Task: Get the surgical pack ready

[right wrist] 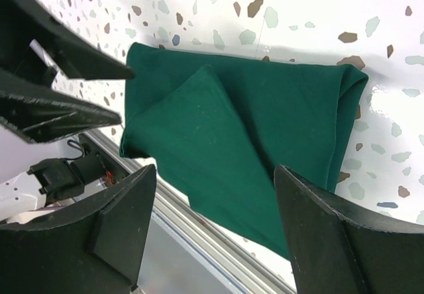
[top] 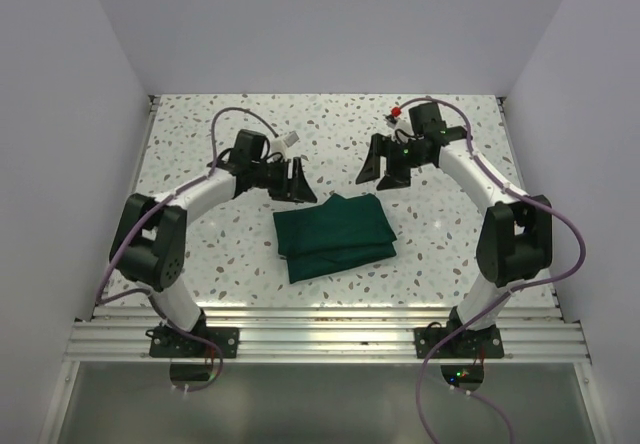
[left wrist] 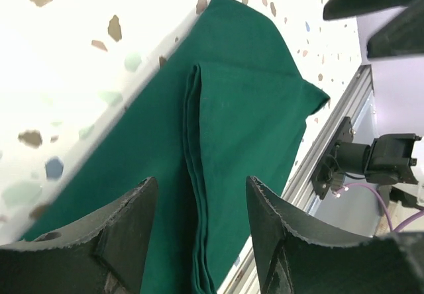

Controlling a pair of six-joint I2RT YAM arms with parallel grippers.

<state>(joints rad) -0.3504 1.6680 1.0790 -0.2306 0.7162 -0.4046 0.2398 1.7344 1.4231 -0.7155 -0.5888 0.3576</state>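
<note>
Top external: we see the matte green folded drape (top: 335, 236) lying just beneath the left gripper (top: 300, 182) and right gripper (top: 380, 172), both spread and empty. Left wrist: layered fold edges run between our parted jaws. Right wrist: a triangular flap lies between the parted jaws.

Left wrist view crops the bundle (left wrist: 252, 122)
</note>
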